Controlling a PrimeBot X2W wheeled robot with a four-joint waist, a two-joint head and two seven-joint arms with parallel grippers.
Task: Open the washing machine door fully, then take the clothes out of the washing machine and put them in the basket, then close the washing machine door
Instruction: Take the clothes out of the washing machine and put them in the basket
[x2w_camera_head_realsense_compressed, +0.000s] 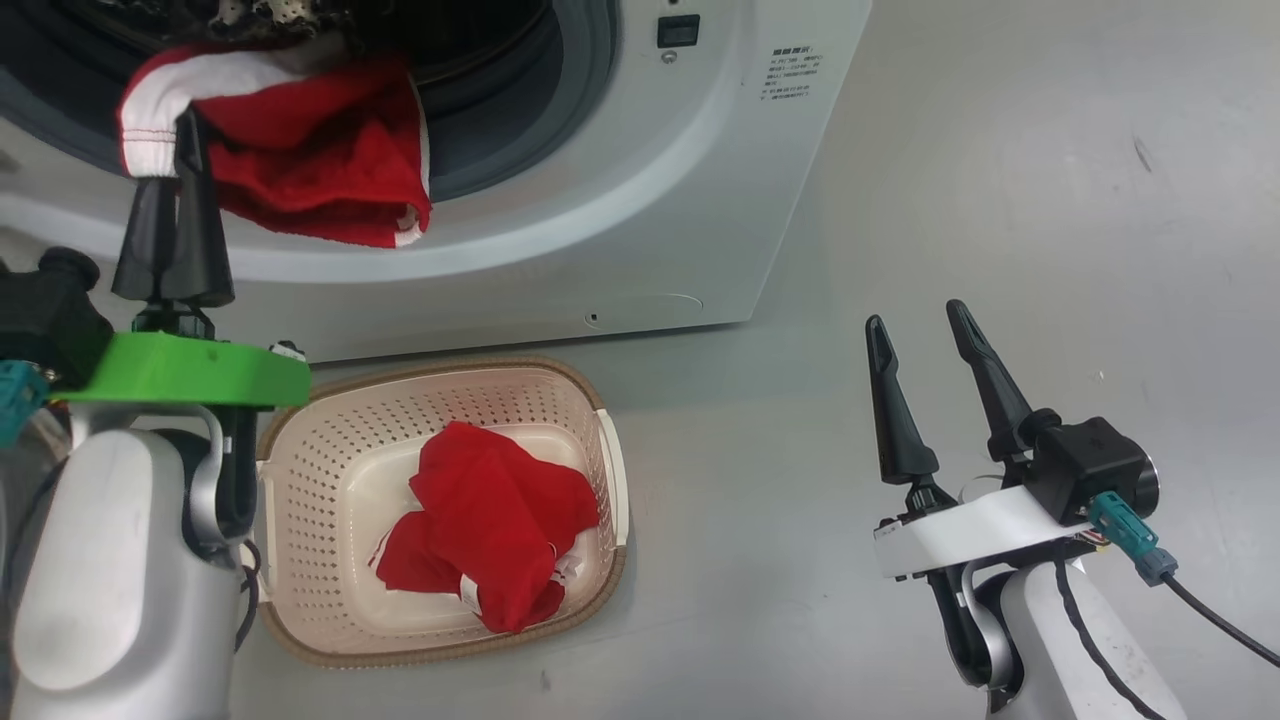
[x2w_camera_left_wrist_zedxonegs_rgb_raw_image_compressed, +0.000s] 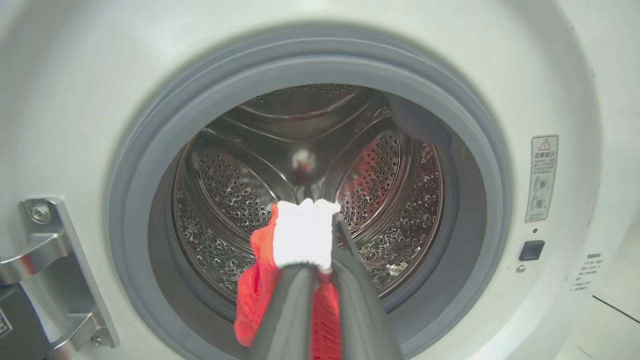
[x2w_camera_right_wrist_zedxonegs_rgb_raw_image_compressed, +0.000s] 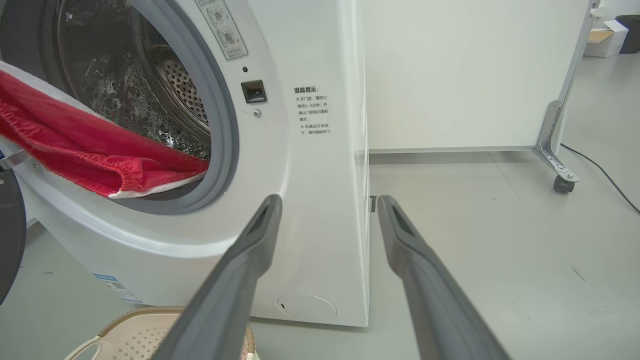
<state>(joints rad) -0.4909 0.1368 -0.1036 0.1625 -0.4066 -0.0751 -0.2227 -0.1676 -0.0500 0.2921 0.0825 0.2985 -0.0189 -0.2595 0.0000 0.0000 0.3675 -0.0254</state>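
Grey floor (x2w_camera_head_realsense_compressed: 1000, 200), rumpled red clothes (x2w_camera_head_realsense_compressed: 320, 170), white trim

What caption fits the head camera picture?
Left gripper holds red clothes by the open washing machine; basket sits below.

The washing machine (x2w_camera_head_realsense_compressed: 640, 200) is white, with a grey gasket (x2w_camera_left_wrist_zedxonegs_rgb_raw_image_compressed: 145, 210) ringing its perforated steel drum (x2w_camera_left_wrist_zedxonegs_rgb_raw_image_compressed: 225, 185). Hanging from its mouth, the clothes (x2w_camera_head_realsense_compressed: 320, 170) are bright red with white trim. In front of the washing machine, the basket (x2w_camera_head_realsense_compressed: 320, 470) is cream, dotted with holes, brown-rimmed, and holds a red garment (x2w_camera_head_realsense_compressed: 500, 520) with white patches.
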